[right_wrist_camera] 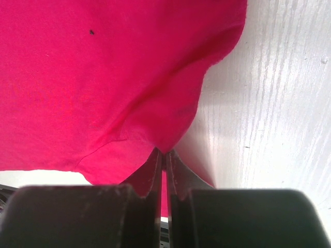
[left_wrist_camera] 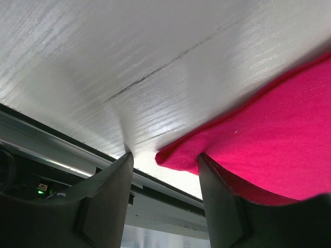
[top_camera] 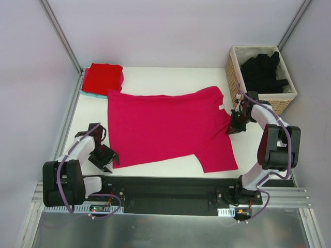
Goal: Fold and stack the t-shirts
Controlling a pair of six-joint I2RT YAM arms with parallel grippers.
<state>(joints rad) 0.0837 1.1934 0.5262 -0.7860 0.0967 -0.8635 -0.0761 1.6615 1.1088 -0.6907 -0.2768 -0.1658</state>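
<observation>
Magenta-pink t-shirt (top_camera: 165, 129): spread flat across middle of desk (top_camera: 155, 77), small white label (top_camera: 221, 107) near right edge. Right claw (top_camera: 234, 128): clamped tight on shirt's right edge, cloth pinched between fingers (right_wrist_camera: 150, 175). Left claw (top_camera: 107, 161): at near-left corner of shirt, pads apart, hem tip lying in gap, not pinched. Red t-shirt (top_camera: 102, 77): folded, far-left corner of desk. Black t-shirts (top_camera: 264, 70): heaped in wicker basket (top_camera: 231, 70), far right.

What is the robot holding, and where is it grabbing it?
The right gripper pinches the pink t-shirt at its shoulder edge. The left gripper is open around a hem corner.
</observation>
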